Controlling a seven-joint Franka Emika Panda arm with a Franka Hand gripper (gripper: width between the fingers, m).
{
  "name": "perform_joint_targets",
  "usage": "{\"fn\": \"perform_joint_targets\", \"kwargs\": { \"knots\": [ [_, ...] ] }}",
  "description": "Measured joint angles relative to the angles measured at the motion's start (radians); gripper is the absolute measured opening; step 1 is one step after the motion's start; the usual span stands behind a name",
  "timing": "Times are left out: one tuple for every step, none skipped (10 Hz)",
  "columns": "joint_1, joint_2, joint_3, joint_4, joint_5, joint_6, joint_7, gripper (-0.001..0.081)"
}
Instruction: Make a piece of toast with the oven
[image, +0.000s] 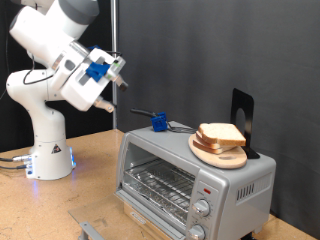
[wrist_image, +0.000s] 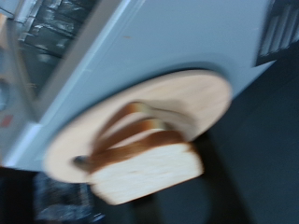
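Gripper (image: 119, 72) raised high at about 10 o'clock in the exterior view, well apart from the oven (image: 190, 176); nothing seen between its fingers, and it is open. Oven standing at about 5 o'clock on the wooden table (image: 60, 205), door open, wire rack seen inside, two round knobs and a small red light on the front panel. No readable brand or writing on the oven. Round wooden plate (image: 222, 152) resting on the oven's top, with a stack of bread slices on it; toast (image: 221, 134) as the upper slice of the stack, pale with tan crust. In the wrist view, blurred: same plate (wrist_image: 192, 98) on the grey oven top (wrist_image: 140, 47), slices (wrist_image: 149, 168) fanned over its edge. Blue object (image: 158, 121) on top of the oven, near the centre of the exterior view. Black triangle warning sticker (image: 57, 155) on the white robot base, text too small to read.
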Motion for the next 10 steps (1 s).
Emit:
{"fn": "perform_joint_targets", "kwargs": {
  "knots": [
    [-0.001,-0.019,0.011,0.001,-0.031,-0.019,0.034,0.0808],
    [-0.002,-0.018,0.01,-0.001,-0.022,-0.015,0.031,0.0808],
    [-0.006,-0.016,0.01,0.006,-0.094,-0.066,0.048,0.0808],
    [-0.009,-0.016,0.011,0.031,-0.198,-0.162,0.084,0.0808],
    [-0.009,-0.018,0.013,0.066,-0.275,-0.26,0.107,0.0808],
    [-0.007,-0.021,0.016,0.102,-0.325,-0.355,0.129,0.0808],
    [-0.006,-0.027,0.024,0.129,-0.349,-0.414,0.151,0.0808],
    [-0.004,-0.04,0.04,0.146,-0.359,-0.433,0.171,0.0808],
    [-0.003,-0.056,0.067,0.156,-0.368,-0.431,0.202,0.0808],
    [-0.004,-0.072,0.104,0.163,-0.377,-0.412,0.245,0.0808]
  ]
}}
